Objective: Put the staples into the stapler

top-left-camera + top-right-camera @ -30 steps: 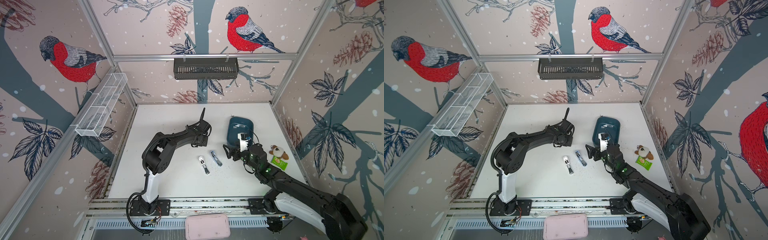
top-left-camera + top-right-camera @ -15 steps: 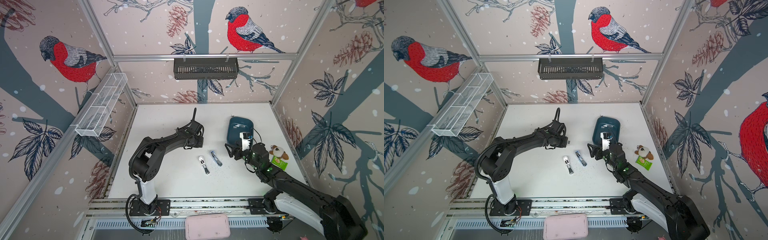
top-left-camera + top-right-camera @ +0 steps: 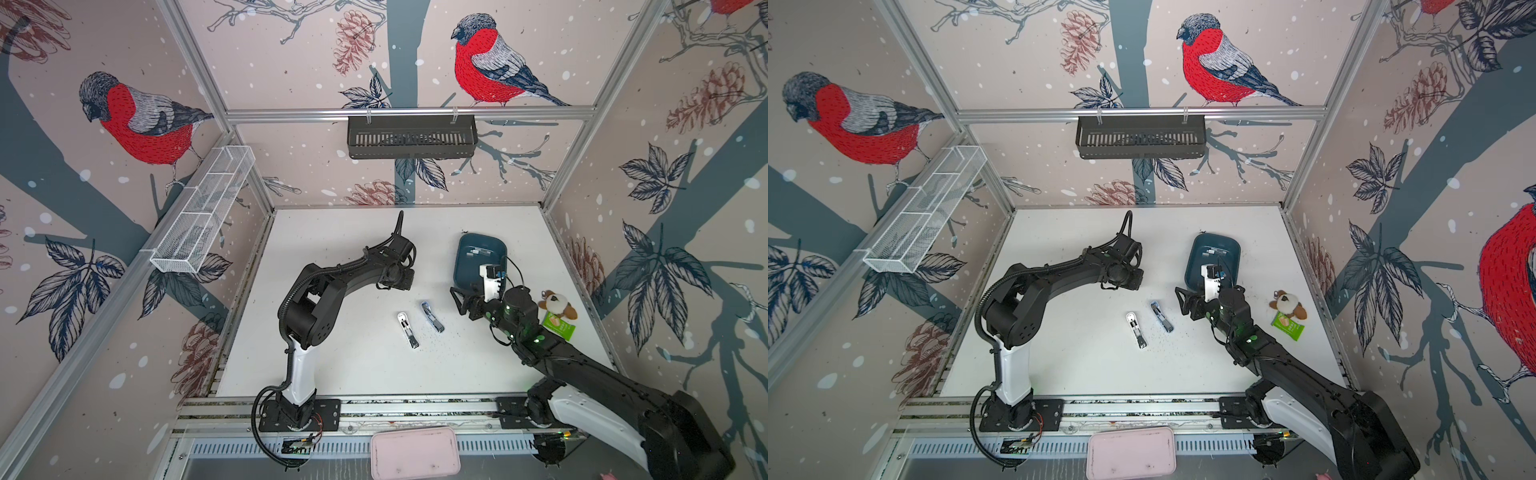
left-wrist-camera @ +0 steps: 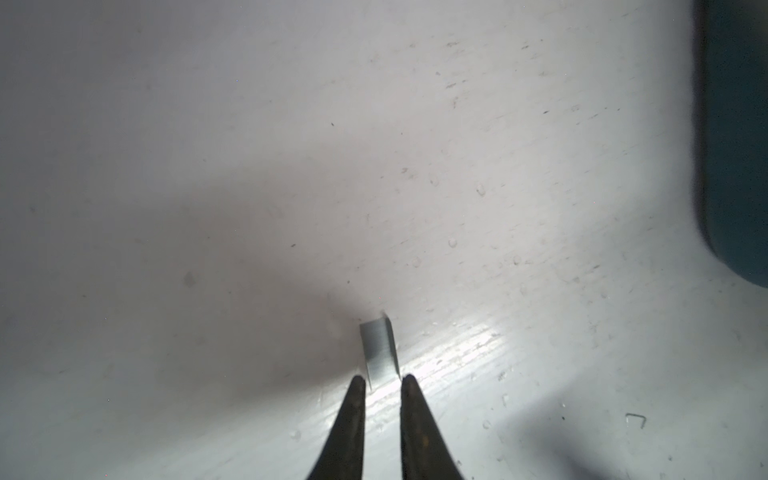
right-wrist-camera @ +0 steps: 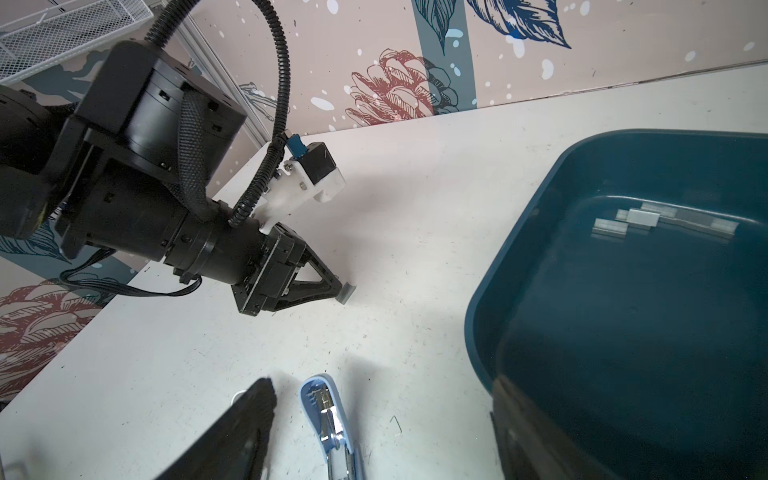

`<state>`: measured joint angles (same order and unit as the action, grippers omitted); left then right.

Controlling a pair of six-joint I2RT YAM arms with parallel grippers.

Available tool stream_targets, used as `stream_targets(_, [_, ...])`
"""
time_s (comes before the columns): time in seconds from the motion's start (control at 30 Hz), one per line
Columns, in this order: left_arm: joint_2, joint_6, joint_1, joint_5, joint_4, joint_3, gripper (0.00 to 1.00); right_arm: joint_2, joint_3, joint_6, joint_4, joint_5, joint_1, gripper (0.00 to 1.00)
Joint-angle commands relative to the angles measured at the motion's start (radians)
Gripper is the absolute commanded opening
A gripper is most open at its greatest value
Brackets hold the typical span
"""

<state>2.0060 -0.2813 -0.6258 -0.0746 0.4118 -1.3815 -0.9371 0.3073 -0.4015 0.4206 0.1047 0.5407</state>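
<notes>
silvery, one staple strip (image 4: 378, 351) at left jaws' tips; two staplers (image 3: 408, 330) (image 3: 432, 316); one tray (image 3: 463, 270)

- dark teal plastic tray (image 4: 735, 145), far right of the table: blurred in the left wrist view and cut by the picture edge, only one rim corner showing.
- left gripper (image 4: 383, 380): fingers run out of frame. Whether the tips clamp the short silvery staple strip (image 4: 379, 351) or merely flank it cannot be told. Tips hidden under the wrist in both top views.
- right gripper (image 5: 380, 384): fingers (image 5: 237, 432) blurred and cropped.
- blue-and-chrome open stapler (image 5: 328, 419): one end cropped.
- grey staple strips (image 3: 478, 252) in the tray: too small to count in a top view.
</notes>
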Motion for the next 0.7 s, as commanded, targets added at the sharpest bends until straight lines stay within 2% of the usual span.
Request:
stream_targets(0.0, [0.007,0.023,0.0,0.01,0.037,-0.014,0.17,0.005,0.003,-0.014,0.025,0.006,-0.001,0.82])
stream_targets(0.47, [0.046,0.024,0.001,0.013,0.052,-0.035,0.1,0.009,0.001,-0.012,0.021,-0.001,0.0,0.82])
stream_targets(0.67, [0.051,0.021,0.002,0.029,0.06,-0.028,0.1,0.009,0.0,-0.012,0.021,-0.006,-0.001,0.82])
